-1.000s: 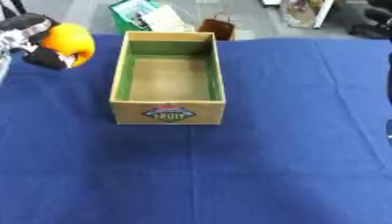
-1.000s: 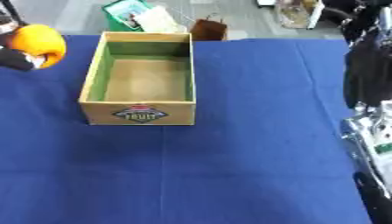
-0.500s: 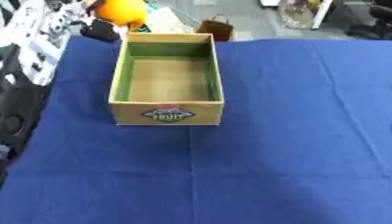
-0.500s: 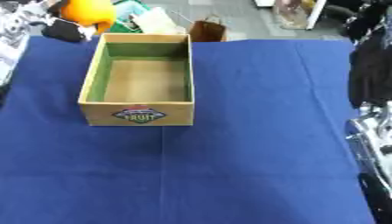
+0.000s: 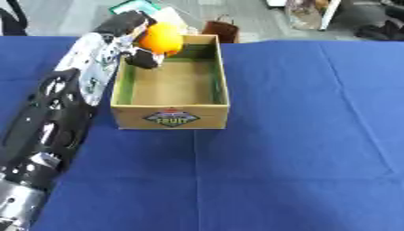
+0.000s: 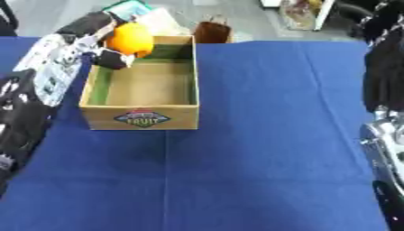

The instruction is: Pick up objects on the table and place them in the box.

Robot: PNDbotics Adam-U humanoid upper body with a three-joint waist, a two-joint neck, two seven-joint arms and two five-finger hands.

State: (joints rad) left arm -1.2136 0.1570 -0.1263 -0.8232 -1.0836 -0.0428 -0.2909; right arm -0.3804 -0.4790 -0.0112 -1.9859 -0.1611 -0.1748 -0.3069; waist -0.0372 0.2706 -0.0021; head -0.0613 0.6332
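We noted the left hand (image 5: 135, 41) curled around an orange (image 5: 161, 39), held above the far left corner of the box (image 5: 171, 115), blue table (image 5: 300, 135), right arm at right edge, its hand unseen.

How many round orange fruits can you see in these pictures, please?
1: the round orange fruit is held in the left robot hand above the far left corner of the cardboard fruit box. The box interior looks empty.

Your left arm (image 5: 55, 117) is glossy black near the shoulder, silver at the lowest joint, with a white, dark-speckled forearm shell. The left hand (image 5: 130, 34) is black. Your right arm (image 6: 387, 90) shows black above silver metal.
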